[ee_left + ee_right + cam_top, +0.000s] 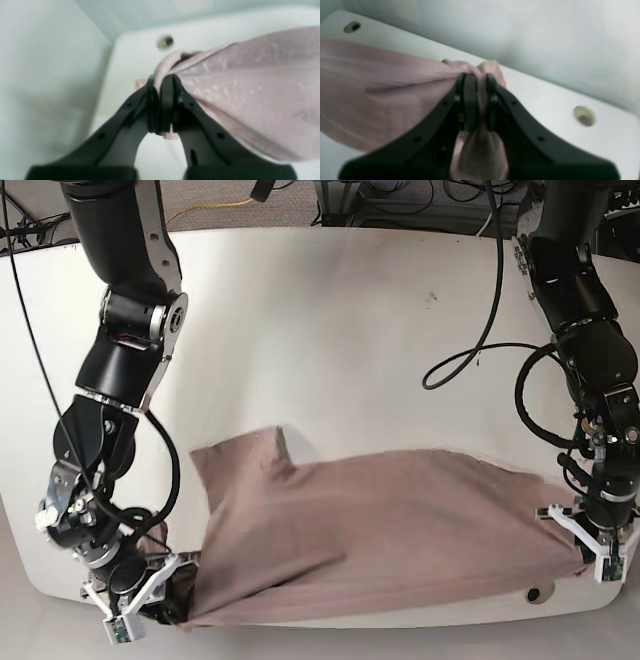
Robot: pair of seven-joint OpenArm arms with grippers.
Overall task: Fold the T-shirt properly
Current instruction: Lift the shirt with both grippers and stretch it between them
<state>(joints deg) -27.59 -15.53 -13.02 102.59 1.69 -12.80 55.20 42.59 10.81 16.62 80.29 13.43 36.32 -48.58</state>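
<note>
1. Held up over the near part of the white table [330, 330]: one T-shirt [390, 530], plain dusty mauve-brown, short-sleeved, of thin soft fabric, stretched between two grippers close to the table's front edge.
2. Surface: matte, faintly mottled in the left wrist view; long shallow creases running along the stretch; lower edge sagging slightly in the base view.
3. Shape as held: broad band with one sleeve or corner flap [240, 455] jutting up and away from the front edge, on the base view's left.
4. Long axis: side to side in the base view, roughly parallel to the front table edge; ends gathered into bunches at each gripper.
5. Left gripper [163, 82]: jaws pressed together on a bunched fold of the shirt's end, at the base view's right; a scrap of cloth showing below the pads.
6. Right gripper [478, 82]: jaws nearly together, a thick wad of cloth pinched between them and spilling down toward the camera; at the base view's left corner.
7. Table fittings: round holes [584, 115] in the tabletop near the front corners, one just beside the shirt's edge in the base view.
8. Markings: no print, label or readable writing visible on the shirt.
9. Black cables [480, 350] hanging beside the left arm, well apart from the cloth.
</note>
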